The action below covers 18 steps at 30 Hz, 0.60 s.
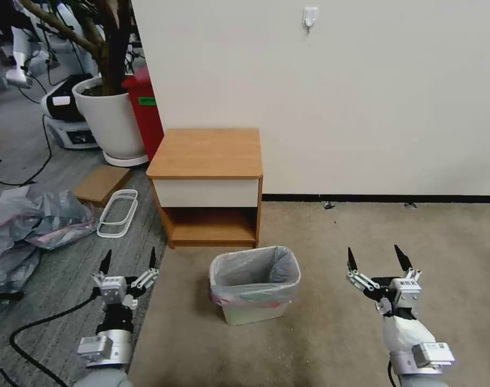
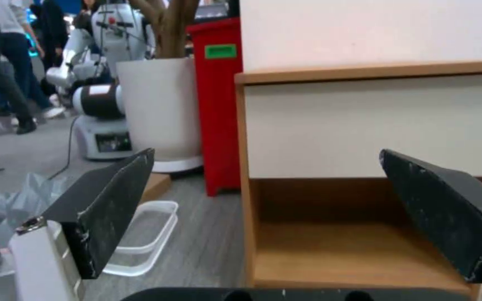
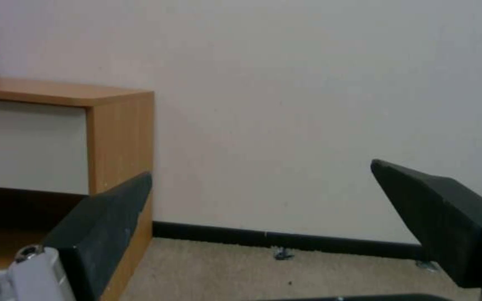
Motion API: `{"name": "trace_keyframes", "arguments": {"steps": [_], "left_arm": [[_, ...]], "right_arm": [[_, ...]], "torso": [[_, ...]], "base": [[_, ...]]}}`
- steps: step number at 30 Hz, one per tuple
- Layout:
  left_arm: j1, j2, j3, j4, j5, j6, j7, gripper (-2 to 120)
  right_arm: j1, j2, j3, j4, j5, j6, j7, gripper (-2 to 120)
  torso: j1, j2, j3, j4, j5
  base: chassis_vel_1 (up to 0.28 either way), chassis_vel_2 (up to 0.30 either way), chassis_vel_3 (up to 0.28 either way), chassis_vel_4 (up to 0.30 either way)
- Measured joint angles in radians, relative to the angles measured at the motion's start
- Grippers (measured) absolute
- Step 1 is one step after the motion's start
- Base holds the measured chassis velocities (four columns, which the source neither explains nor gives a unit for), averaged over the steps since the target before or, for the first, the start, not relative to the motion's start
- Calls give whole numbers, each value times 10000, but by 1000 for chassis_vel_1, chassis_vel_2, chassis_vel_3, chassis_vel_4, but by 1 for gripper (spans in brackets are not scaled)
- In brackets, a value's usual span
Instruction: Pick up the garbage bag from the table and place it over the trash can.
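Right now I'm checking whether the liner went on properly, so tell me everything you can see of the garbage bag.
The garbage bag is thin, translucent grey plastic, wrinkled, lining the inside of the trash can. Its mouth is open and folded outward over the rim on the sides in view, with a pinkish-red band hanging along the front edge. It sags slightly inside. The can stands upright on the carpet in front of the table. Neither end effector touches it.

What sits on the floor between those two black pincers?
In the head view, the cream-beige plastic trash can, already lined with the grey garbage bag, stands between the left pincer and right pincer.
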<state>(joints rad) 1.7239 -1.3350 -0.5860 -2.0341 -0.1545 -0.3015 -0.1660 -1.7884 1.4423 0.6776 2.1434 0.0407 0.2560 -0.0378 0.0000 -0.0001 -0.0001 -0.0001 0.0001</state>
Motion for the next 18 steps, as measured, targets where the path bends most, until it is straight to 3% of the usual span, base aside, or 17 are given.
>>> {"name": "trace_keyframes", "arguments": {"steps": [5, 18], "left_arm": [[99, -183, 70, -56, 199, -68, 29, 100], [102, -183, 80, -94, 198, -65, 30, 100]], "right_arm": [[-74, -9, 73, 1, 0, 128, -594, 100], [-77, -20, 54, 35, 7, 115, -628, 100]], "torso": [[0, 0, 0, 1, 0], [0, 0, 0, 1, -1]], "base": [[0, 0, 0, 0], [0, 0, 0, 0]]}}
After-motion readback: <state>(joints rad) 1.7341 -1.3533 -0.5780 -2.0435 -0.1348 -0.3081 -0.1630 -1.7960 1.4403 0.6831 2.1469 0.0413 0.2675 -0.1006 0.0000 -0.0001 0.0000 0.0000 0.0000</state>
